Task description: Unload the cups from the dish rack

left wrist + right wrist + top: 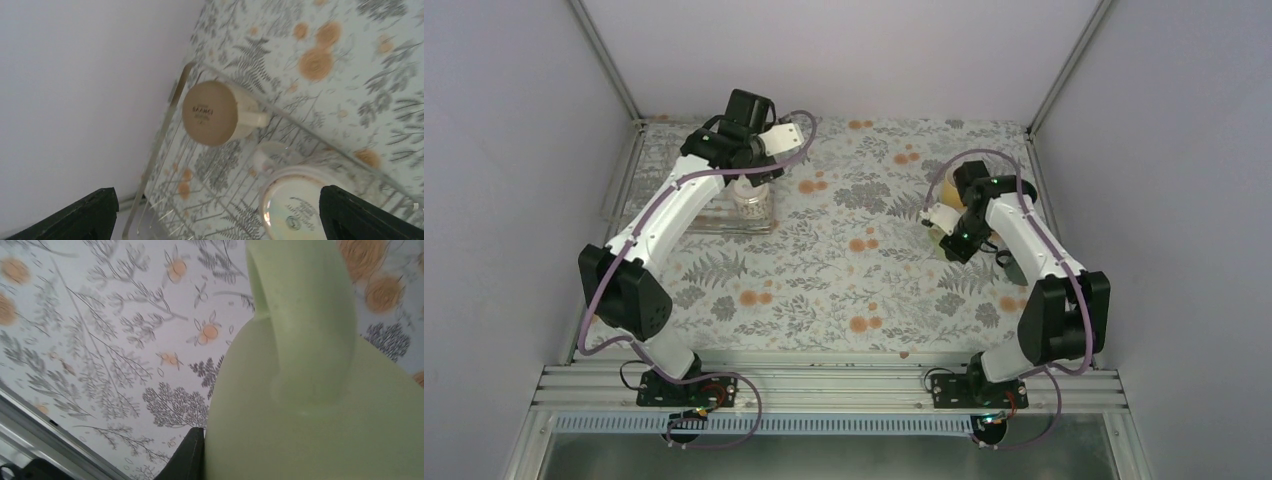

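In the top view the left arm reaches to the far left corner of the floral tablecloth [844, 270], where the dish rack [714, 222] lies flat. The left gripper [756, 180] hangs over the rack's right end, directly above the patterned mug [750, 207]. The right gripper [941, 228] sits over the cloth on the right side, well apart from the rack.

The left wrist view shows both dark fingers [95, 215] spread wide at the lower corners, holding nothing. Between and beyond them the rack's thin bars carry two mugs, both upside down. The cream-white mug [209, 114] has a small dark printed mark on its base, too blurred to read. The patterned mug, nearer the camera, has a round stamp on its base that is also illegible.

In the right wrist view the pale green mug [325, 415] fills most of the picture with its handle towards the camera. One dark finger [192, 457] presses against its wall, pinching it; the other finger is hidden.
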You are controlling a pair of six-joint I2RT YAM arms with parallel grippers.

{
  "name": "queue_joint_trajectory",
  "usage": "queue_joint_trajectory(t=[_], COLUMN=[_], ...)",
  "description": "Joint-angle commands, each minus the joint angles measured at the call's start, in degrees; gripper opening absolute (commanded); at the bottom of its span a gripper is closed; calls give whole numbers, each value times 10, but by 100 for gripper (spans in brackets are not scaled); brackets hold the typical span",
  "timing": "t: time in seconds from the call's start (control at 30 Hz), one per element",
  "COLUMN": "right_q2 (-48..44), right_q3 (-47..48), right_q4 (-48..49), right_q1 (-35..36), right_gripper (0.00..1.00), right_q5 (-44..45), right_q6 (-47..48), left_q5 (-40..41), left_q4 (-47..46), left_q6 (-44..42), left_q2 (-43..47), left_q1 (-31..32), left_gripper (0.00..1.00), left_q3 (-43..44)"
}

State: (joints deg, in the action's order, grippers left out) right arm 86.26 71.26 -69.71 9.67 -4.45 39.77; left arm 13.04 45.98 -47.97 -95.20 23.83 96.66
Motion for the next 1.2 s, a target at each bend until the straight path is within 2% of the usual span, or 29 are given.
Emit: queue_joint_trajectory(t=[0.0, 0.27, 0.77, 0.9, 0.93, 0.97, 1.07, 1.17], right_q2=[-18, 2, 52, 51, 49, 46, 29, 7], right_q3=[-31, -68, -68, -63, -59, -54, -31, 5], right_q4=[60, 100, 103, 109, 108, 107, 99, 83], right_q1=[-12, -43, -51, -51, -51, -51, -51, -51], right_gripper=[4, 4, 4, 27, 41, 51, 62, 67], right_q5=[56, 80, 59, 70, 70, 70, 68, 63], right_q6=[9, 16, 29, 28, 27, 26, 27, 24], left_q5=[61, 75, 40, 18, 10, 3, -9, -10], left_q4=[-61, -87, -37, -12, -4, 5, 39, 69], left_q6=[14, 17, 16, 21, 20, 21, 27, 32], left_q2=[21, 34, 31, 18, 14, 8, -12, -30], left_q1=[-14, -22, -23, -23, -23, -23, -23, -23], left_gripper=[100, 100, 100, 100, 100, 100, 100, 100], left_q3=[-25, -60, -78, -55, -48, -40, -5, 27])
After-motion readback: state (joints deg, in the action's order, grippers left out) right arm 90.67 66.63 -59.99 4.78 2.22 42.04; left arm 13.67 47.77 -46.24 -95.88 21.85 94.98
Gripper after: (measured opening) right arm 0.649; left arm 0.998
